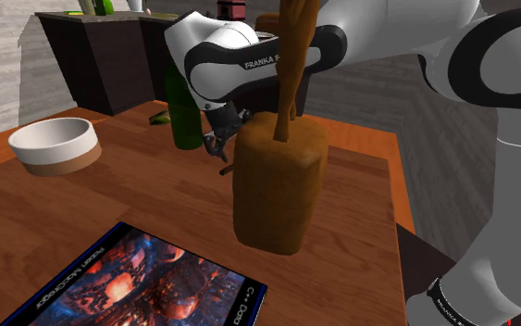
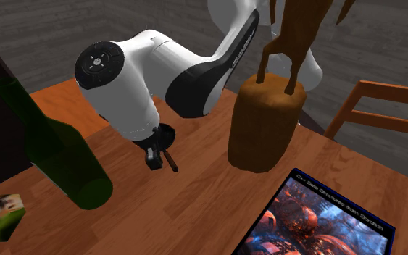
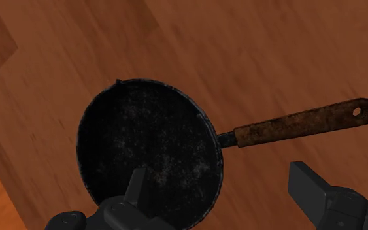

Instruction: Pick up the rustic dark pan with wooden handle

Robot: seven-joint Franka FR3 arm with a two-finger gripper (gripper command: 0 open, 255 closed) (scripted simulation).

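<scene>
Pan (image 3: pixel 150 150): dark, round and shallow, speckled grey inside; mouth up, flat on the table, directly below the jaws.
Handle (image 3: pixel 293 124): brown and rusty-looking, straight, with a hole and a small ring at its far end; joined to the rim just ahead of the gap between the jaws, passing one finger without touching it.
Gripper (image 3: pixel 218 175): black, aimed down at the pan's handle-side rim, low over the wood.
Jaws: wide apart, clasping nothing; one finger over the pan's bowl, the other over bare wood beside the handle; contact with the bowl not discernible.
Arm (image 2: pixel 144 80): white with dark joints, bent over so that the wrist sits right above the jaws.
Table (image 1: pixel 360 231): reddish-brown planks, under pan and jaws.
Bottle (image 1: pixel 182 102): dark green, upright, near the jaws, on the shoulder view's left of them.
Statue (image 1: pixel 277 185): plain brown, upright, a legged figure on a thick block base; just beside the jaws, on the shoulder view's right of them.
Bowl (image 1: pixel 55 145): white with a tan foot; well apart from the jaws, beyond the bottle.
Book (image 1: pixel 147 282): flat, blue-edged, with a red and blue cover picture; well apart from the jaws, on the near side of the statue.
Chair (image 2: pixel 383 109): wooden rails past the table's edge; well apart from the jaws, beyond the statue.
</scene>
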